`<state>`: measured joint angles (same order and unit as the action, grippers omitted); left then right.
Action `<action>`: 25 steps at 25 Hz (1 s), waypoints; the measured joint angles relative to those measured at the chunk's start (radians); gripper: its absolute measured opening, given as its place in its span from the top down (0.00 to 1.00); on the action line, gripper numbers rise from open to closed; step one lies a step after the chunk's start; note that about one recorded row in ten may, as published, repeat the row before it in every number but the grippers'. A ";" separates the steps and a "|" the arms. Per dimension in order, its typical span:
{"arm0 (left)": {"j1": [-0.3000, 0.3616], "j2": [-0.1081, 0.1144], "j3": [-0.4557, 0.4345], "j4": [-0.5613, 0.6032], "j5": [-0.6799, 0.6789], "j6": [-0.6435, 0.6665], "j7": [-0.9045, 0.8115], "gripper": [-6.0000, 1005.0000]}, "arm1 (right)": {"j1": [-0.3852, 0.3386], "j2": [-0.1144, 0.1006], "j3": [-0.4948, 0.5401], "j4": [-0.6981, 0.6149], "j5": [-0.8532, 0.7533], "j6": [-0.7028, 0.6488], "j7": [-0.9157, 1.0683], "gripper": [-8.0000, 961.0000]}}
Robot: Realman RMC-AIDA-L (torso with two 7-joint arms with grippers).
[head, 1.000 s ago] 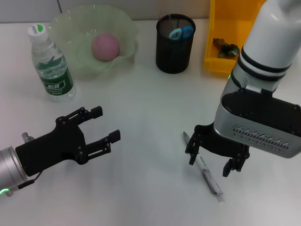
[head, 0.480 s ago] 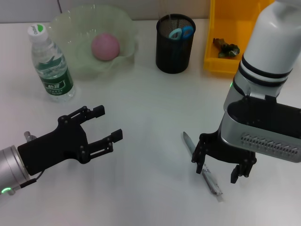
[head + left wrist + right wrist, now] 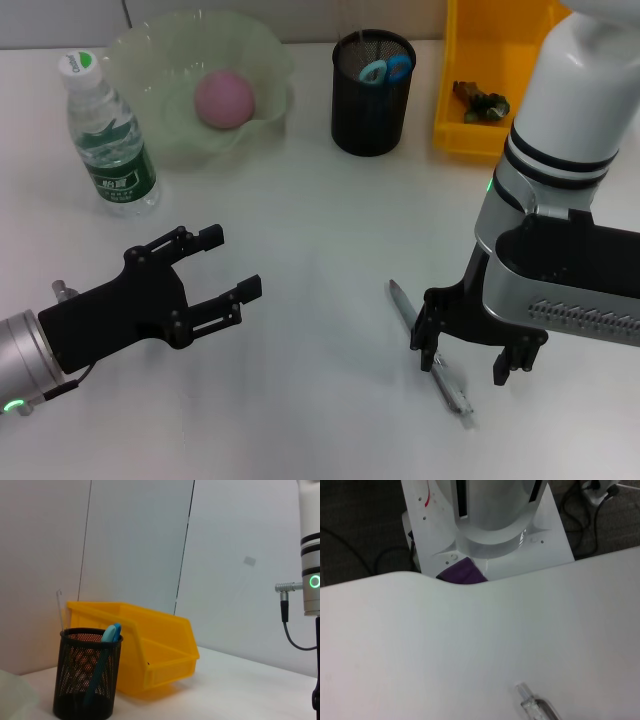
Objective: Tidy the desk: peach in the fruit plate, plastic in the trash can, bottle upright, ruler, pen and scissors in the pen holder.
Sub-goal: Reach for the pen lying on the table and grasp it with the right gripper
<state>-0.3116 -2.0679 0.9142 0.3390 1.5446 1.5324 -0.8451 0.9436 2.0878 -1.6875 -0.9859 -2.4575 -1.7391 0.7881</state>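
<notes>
The right gripper (image 3: 472,352), jaws spread wide, is hovering with its left finger over the clear plastic pen (image 3: 432,367); moving left to line up with the pen should come next.

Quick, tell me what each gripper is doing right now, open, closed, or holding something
Left gripper: open, holding nothing, above the desk.
Right gripper: open, left finger above the pen, not yet gripping it.

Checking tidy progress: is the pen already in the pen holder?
No, the pen lies on the desk under the right gripper, apart from the pen holder.
</notes>
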 joint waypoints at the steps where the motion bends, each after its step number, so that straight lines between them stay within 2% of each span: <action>1: 0.000 0.000 0.000 0.000 0.000 0.000 0.000 0.20 | 0.000 0.000 0.000 0.000 0.000 0.000 0.000 0.25; 25: 0.016 0.002 -0.004 0.004 -0.011 0.008 0.001 0.20 | -0.001 0.002 -0.033 -0.003 0.016 0.084 -0.207 0.25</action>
<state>-0.2951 -2.0662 0.9099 0.3429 1.5340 1.5403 -0.8438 0.9429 2.0894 -1.7208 -0.9889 -2.4411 -1.6554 0.5812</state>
